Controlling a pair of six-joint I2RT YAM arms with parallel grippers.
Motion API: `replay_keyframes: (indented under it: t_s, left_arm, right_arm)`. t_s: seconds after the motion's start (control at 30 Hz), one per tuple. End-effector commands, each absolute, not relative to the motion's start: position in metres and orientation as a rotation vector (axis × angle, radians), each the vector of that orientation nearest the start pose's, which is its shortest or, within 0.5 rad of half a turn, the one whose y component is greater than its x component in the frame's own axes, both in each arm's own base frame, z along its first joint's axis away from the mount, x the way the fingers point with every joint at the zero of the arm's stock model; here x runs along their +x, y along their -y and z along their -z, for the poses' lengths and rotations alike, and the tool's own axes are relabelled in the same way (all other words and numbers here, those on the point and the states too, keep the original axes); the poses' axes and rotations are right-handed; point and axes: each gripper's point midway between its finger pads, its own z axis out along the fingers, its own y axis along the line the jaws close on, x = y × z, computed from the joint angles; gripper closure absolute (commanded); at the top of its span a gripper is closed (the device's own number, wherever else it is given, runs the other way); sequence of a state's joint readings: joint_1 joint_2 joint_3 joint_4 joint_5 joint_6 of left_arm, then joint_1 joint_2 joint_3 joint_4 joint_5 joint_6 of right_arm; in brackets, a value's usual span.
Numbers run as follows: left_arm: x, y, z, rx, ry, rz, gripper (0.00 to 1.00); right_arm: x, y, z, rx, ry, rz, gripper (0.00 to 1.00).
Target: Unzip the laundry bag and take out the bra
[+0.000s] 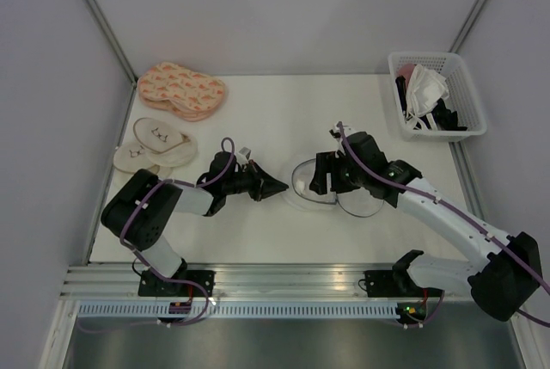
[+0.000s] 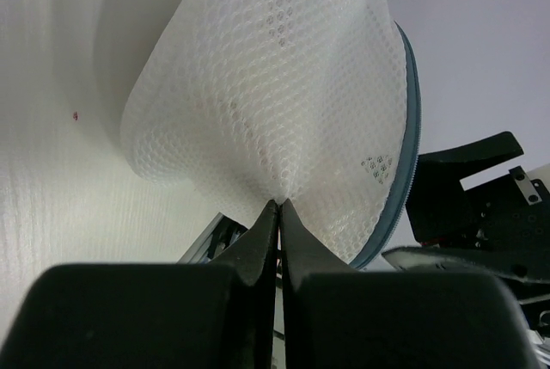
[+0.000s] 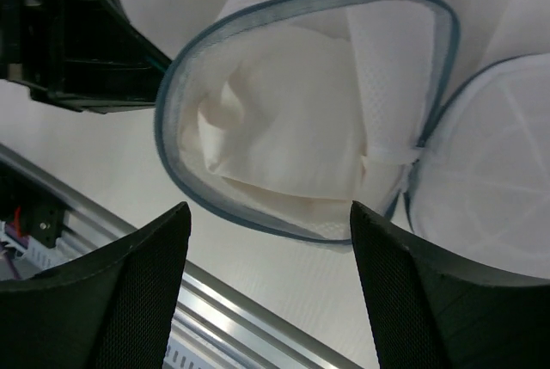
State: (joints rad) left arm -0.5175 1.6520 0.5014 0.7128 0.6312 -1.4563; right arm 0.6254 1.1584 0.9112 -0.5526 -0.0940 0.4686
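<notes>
The laundry bag (image 1: 301,190) lies at mid-table with its zip undone. In the right wrist view its mouth (image 3: 258,214), rimmed with dark teal zip tape, gapes toward the camera and its round lid (image 3: 490,188) is folded aside to the right. The cream-white bra (image 3: 284,137) sits crumpled inside the pouch. My left gripper (image 2: 279,204) is shut on a pinch of the bag's white mesh (image 2: 275,85), at the bag's left side (image 1: 279,187). My right gripper (image 3: 269,214) stands open just in front of the mouth, touching nothing, and hovers over the bag (image 1: 323,175).
A white lattice basket (image 1: 468,98) with black and white garments stands at the back right. Pink patterned slippers (image 1: 182,89) and white slippers (image 1: 155,145) lie at the back left. A metal rail (image 1: 284,279) runs along the table's near edge.
</notes>
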Motion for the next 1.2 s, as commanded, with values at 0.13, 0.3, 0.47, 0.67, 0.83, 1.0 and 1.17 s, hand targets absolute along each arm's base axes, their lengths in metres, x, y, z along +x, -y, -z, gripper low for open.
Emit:
replay_keyframes:
  t_s: [0.13, 0.3, 0.47, 0.67, 0.83, 1.0, 1.17]
  left_arm:
    - [0.256, 0.309, -0.105, -0.579, -2.343, 1.768, 0.98]
    - [0.256, 0.310, -0.106, -0.577, -2.340, 1.774, 0.98]
    - [0.254, 0.310, -0.106, -0.577, -2.345, 1.775, 0.98]
    - [0.253, 0.310, -0.105, -0.577, -2.346, 1.777, 0.98]
    - [0.254, 0.311, -0.104, -0.582, -2.345, 1.779, 0.98]
    - [0.256, 0.313, -0.107, -0.578, -2.336, 1.793, 0.98]
    - [0.254, 0.311, -0.107, -0.577, -2.336, 1.793, 0.98]
  right_arm:
    - [0.229, -0.258, -0.164, -0.325, -2.362, -0.868, 0.22]
    - [0.237, -0.262, -0.147, -0.318, -2.395, -0.807, 0.27]
    - [0.245, -0.260, -0.137, -0.304, -2.412, -0.741, 0.33]
    - [0.248, -0.260, -0.132, -0.320, -2.419, -0.723, 0.35]
    - [0.242, -0.274, -0.122, -0.347, -2.439, -0.766, 0.39]
    - [0.234, -0.287, -0.110, -0.379, -2.463, -0.734, 0.47]
    - [0.243, -0.274, -0.108, -0.347, -2.461, -0.597, 0.72]
